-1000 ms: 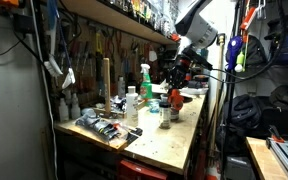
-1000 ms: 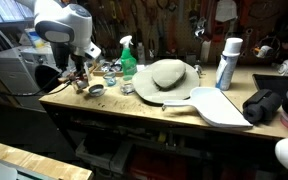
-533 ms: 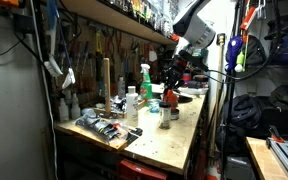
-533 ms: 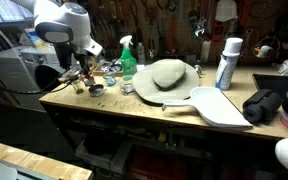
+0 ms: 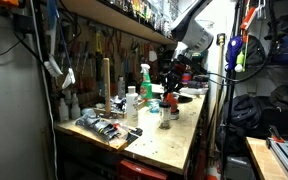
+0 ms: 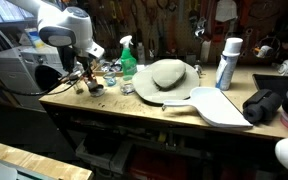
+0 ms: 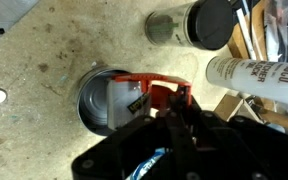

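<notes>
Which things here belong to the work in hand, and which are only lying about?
In hand:
- gripper
- red-and-white item at its fingertips
- metal tin under it

Lying about:
- black-capped jar
- white bottle
- green spray bottle
- hat
- white spray can

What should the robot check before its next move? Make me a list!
1. Pincer close over the rim of the round metal tin: ok.
2. Pincer's hold on the orange-and-white item: ok, the fingers are closed on it.
3. Tin standing flat on the workbench: ok.
4. Black-capped can apart from the tin: ok.
5. Room beside the white bottle: ok, it stands well apart from the pincer.
</notes>
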`<state>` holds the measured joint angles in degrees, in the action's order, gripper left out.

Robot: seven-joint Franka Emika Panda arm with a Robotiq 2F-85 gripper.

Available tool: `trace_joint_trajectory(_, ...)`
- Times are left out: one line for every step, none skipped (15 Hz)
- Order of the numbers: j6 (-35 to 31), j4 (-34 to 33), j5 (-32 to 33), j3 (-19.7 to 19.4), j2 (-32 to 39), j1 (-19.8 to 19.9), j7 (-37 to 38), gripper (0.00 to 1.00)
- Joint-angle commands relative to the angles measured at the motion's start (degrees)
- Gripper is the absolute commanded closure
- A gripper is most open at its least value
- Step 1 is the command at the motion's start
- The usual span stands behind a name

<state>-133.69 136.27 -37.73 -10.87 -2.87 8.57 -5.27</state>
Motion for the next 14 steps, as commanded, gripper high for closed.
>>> trace_joint_trajectory(-2.26,-0.10,1.51,0.29,0.89,0.47,1.08,0.97)
trace_joint_trajectory(-3.14,-0.09,1.91,0.42,1.23,0.41,1.45,0.97)
trace_joint_trajectory(-3.40,-0.12,2.49,0.52,1.51,0.33,1.72,0.97)
trace_joint_trajectory(-4.14,-0.06,3.14,0.62,1.75,0.28,2.14,0.97)
trace_joint_trajectory(-4.21,-0.11,3.80,0.66,2.04,0.28,2.50,0.97)
trace_joint_trajectory(-4.31,-0.18,4.66,0.71,2.32,0.30,3.01,0.97)
trace_joint_trajectory(-4.03,-0.19,5.51,0.74,2.44,0.32,3.35,0.69)
trace_joint_trajectory(-3.93,-0.12,6.13,0.78,2.39,0.32,3.83,0.62)
trace_joint_trajectory(-3.74,-0.08,6.62,0.79,2.23,0.33,4.06,0.55)
trace_joint_trajectory(-2.99,-0.11,6.48,0.71,1.79,0.41,3.78,0.49)
trace_joint_trajectory(-2.34,-0.15,6.39,0.63,1.27,0.50,3.66,0.42)
trace_joint_trajectory(-1.62,-0.19,5.78,0.50,0.52,0.60,3.07,0.33)
trace_joint_trajectory(-1.19,-0.32,5.71,0.41,0.03,0.68,3.38,0.26)
trace_joint_trajectory(-0.54,-0.49,5.38,0.22,-0.80,0.83,3.46,0.18)
